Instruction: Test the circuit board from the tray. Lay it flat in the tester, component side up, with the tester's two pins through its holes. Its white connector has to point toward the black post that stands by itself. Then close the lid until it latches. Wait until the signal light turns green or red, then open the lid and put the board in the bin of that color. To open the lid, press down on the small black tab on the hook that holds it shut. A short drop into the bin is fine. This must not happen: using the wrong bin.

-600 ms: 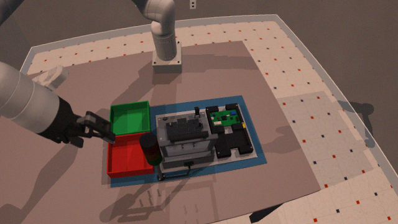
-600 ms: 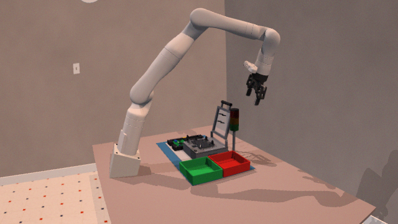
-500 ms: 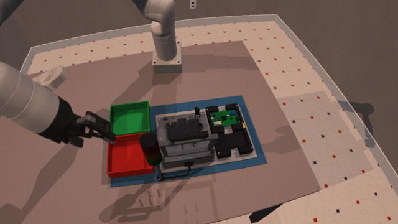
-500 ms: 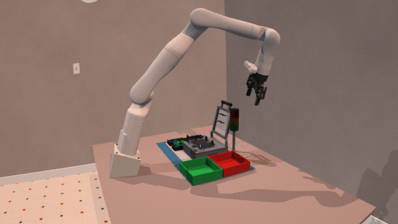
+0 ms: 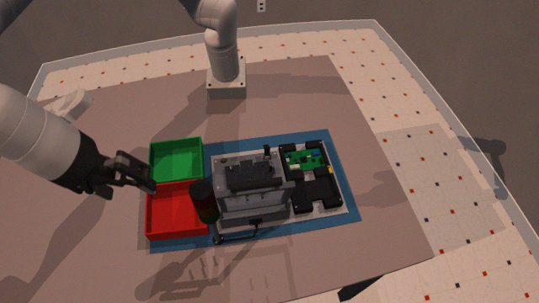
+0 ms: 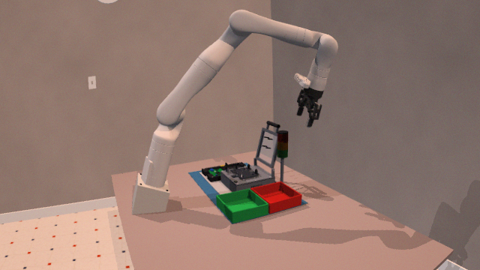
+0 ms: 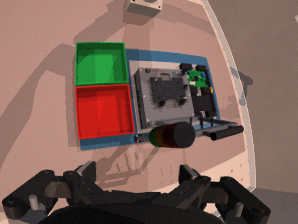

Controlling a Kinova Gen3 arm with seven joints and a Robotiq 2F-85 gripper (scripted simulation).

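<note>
Board, green, rectangular, populated with components [image 5: 304, 160] [image 6: 216, 172] [image 7: 197, 78], lying in the black slotted tray [image 5: 317, 192] [image 7: 204, 105] — black two-finger gripper [image 5: 130, 185] [image 6: 305, 117] [image 7: 137, 173] high above, released, fingers wide; foreseeable fault: a skewed grip could turn the white connector [image 5: 294, 167] away from the lone post, leaving the pins unseated.

Checking my top and exterior feeds against those from about half a second back, I can make out no change at all from here, and my wrist feed offers no earlier picture to compare.
</note>
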